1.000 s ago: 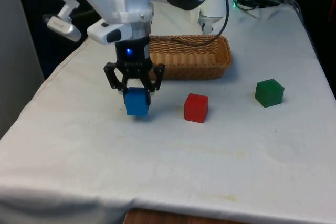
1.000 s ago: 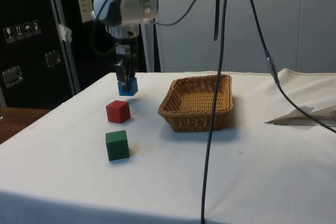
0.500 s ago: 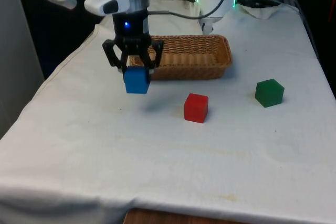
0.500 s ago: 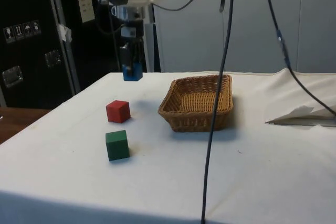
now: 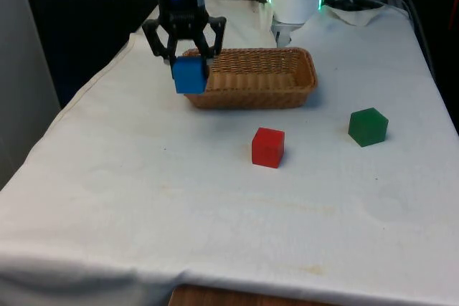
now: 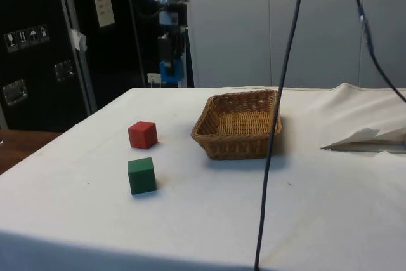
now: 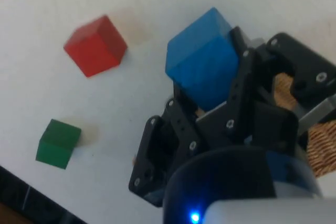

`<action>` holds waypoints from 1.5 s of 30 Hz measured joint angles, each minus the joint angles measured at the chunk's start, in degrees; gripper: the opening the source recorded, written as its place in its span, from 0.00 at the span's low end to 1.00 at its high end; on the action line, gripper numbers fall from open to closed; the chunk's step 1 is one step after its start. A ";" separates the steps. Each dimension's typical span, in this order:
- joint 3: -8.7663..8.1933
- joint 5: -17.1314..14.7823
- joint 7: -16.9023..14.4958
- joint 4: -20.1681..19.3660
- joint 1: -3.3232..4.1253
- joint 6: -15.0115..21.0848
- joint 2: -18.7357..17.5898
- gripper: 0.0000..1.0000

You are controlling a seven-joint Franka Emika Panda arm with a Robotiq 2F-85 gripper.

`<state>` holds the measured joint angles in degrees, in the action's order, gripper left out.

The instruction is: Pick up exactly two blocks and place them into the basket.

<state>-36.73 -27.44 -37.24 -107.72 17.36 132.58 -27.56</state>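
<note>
My gripper [image 5: 188, 67] is shut on a blue block [image 5: 190, 75], held well above the table near the corner of the wicker basket [image 5: 252, 77] at the front view's left. From the side, the blue block [image 6: 169, 72] hangs high beyond the basket [image 6: 239, 124]. The wrist view has the blue block [image 7: 202, 66] clamped between the black fingers [image 7: 242, 94]. A red block [image 5: 268, 147] and a green block [image 5: 368, 126] rest on the cloth nearer the camera than the basket; both lie below in the wrist view, red block [image 7: 95, 45] and green block [image 7: 58, 143].
Hanging black cables [image 6: 279, 112] cross the side view in front of the basket. Crumpled white cloth [image 6: 368, 139] lies at the side view's right. The table's edge at the front view's left [image 5: 79, 98] drops off close to the gripper.
The gripper has risen with the blue block, lifting it off the table, and has moved toward the basket's near-left corner. The red and green blocks stayed put.
</note>
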 measured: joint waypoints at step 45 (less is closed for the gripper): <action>-0.52 18.62 2.46 -25.50 0.06 7.33 23.38 0.01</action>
<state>-37.24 -8.82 -34.78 -133.21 17.42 139.92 -4.18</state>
